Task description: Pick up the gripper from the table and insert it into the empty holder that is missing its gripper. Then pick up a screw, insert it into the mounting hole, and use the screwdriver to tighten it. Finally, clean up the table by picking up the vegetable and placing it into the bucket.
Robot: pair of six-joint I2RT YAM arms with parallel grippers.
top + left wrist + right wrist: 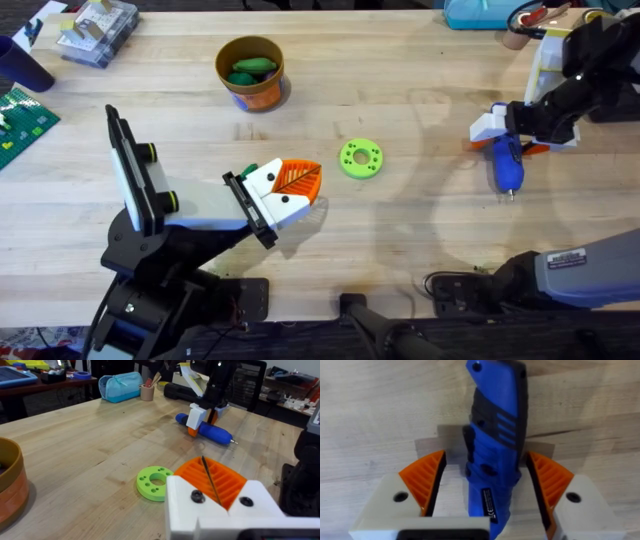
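The screwdriver (506, 163) is found flat on the bench (400, 240) at the right side, and the right claw (508, 140) is set directly over it. In the right wrist view the blue handle (495, 445) is seen running straight down the middle of the gap, its long axis square to the line between the two orange pads (426, 477), with bare wood visible on each side. So the right claw is spread and not yet clenched; nothing is gripped. In the overhead view the metal tip is pointed toward the near edge of the bench, the fat end lying under the claw. The tool is plainly nearer the right arm; the left arm is well apart, across the green disc (360, 158). The left claw (290, 190) is seen by the holder (205, 205), and it is clenched. The bucket (250, 72) stands at the far side with green pieces in it. Judged from this, a straight closing of the pads is all that the grasp calls for.
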